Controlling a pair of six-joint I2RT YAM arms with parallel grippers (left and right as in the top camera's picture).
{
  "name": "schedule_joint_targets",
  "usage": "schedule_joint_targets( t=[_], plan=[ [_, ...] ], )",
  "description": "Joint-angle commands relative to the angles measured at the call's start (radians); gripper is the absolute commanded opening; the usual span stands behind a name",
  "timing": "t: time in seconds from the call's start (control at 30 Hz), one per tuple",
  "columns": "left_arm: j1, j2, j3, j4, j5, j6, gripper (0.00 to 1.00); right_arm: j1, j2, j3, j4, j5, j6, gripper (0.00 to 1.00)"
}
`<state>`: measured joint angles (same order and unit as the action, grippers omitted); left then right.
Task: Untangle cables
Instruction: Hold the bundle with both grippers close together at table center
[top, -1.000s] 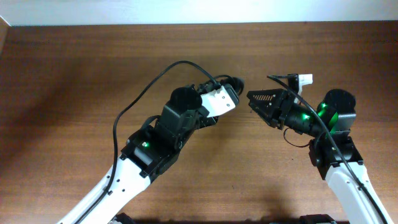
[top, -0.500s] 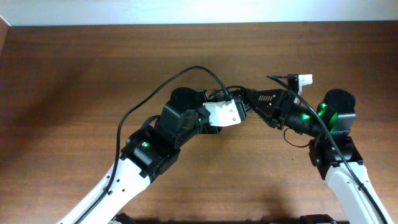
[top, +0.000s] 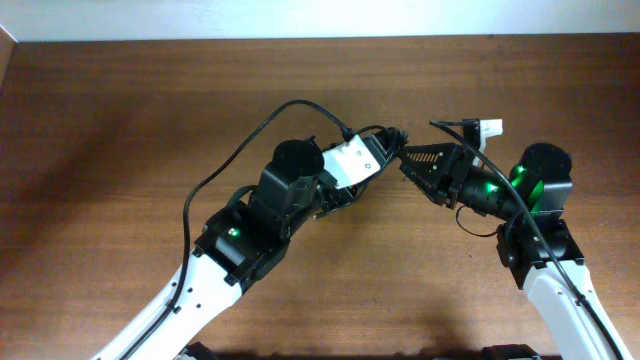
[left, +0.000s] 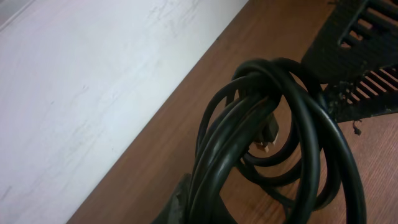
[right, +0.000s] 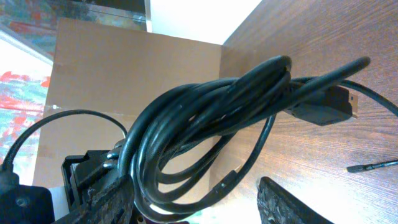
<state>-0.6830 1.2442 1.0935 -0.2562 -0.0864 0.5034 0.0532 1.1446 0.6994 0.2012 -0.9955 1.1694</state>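
Reaching in from the near left corner of the desk (top: 110, 110), the left arm (top: 235, 240) slants toward the middle. The left gripper (top: 378, 148) sits just right of desk centre, nearer the far edge. Its jaws are clenched on the cables (top: 390, 135), which are bundled into one tight black coil lifted off the wood. From the left wrist the coil (left: 273, 143) rises from the bottom of the frame as several turns lying against one another. The two cords cannot be told apart within it. A plug (left: 268, 134) with yellowish prongs hangs inside the loop. A slotted black finger (left: 364, 37) of the other arm stands right behind the top of the coil; contact or a small gap, cannot tell. Just right of the bundle, the right gripper (top: 410, 162) points at it from the right with its jaws spread and nothing grasped. From the right wrist the coil (right: 211, 118) hangs across the space between the parted fingers (right: 292, 202), tilted, with its lower turns close to the left one. A second plug (right: 323, 107), yellowish at the tip, sticks out on the right side of the coil, above the wood. The right arm (top: 545, 260) runs back to the near right corner of the desk, and a small white connector (top: 490, 127) sits above its wrist.
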Motion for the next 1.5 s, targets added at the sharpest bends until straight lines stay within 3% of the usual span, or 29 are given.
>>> schedule_joint_targets(
  t=[0.0, 0.1, 0.23, 0.43, 0.5, 0.57, 0.83, 1.0, 1.27, 1.4, 1.47],
  plan=[
    [0.003, -0.027, 0.007, 0.016, 0.056, 0.031, 0.0, -0.002, -0.003, 0.013, 0.003, -0.003, -0.014, 0.62],
    [0.003, -0.027, 0.007, 0.016, 0.145, 0.137, 0.0, -0.002, -0.003, 0.013, 0.003, -0.003, -0.014, 0.62],
    [0.003, -0.027, 0.007, 0.016, 0.155, 0.223, 0.0, -0.002, -0.003, 0.013, 0.003, -0.003, -0.014, 0.62],
    [0.003, -0.027, 0.007, 0.025, 0.177, 0.263, 0.0, -0.002, -0.002, 0.013, 0.003, -0.002, -0.014, 0.61],
    [0.003, -0.027, 0.007, 0.042, 0.177, 0.262, 0.0, -0.002, 0.003, 0.013, 0.001, -0.003, -0.014, 0.52],
    [0.003, -0.027, 0.007, 0.094, 0.177, 0.262, 0.0, -0.002, 0.015, 0.013, -0.032, -0.003, -0.014, 0.35],
    [0.003, -0.027, 0.007, 0.113, 0.176, 0.262, 0.0, -0.002, 0.024, 0.013, -0.042, -0.007, -0.014, 0.16],
    [0.003, -0.027, 0.007, 0.113, 0.183, 0.249, 0.0, -0.002, 0.024, 0.013, -0.041, -0.007, -0.014, 0.16],
    [0.003, -0.027, 0.007, 0.121, 0.335, 0.23, 0.0, -0.002, 0.024, 0.013, -0.042, -0.007, -0.014, 0.25],
    [0.003, -0.027, 0.007, 0.121, 0.337, 0.224, 0.0, -0.002, 0.024, 0.013, -0.041, -0.011, -0.014, 0.15],
    [0.003, -0.027, 0.007, 0.121, 0.336, 0.224, 0.0, -0.002, 0.024, 0.013, -0.042, -0.015, -0.014, 0.06]
  ],
)
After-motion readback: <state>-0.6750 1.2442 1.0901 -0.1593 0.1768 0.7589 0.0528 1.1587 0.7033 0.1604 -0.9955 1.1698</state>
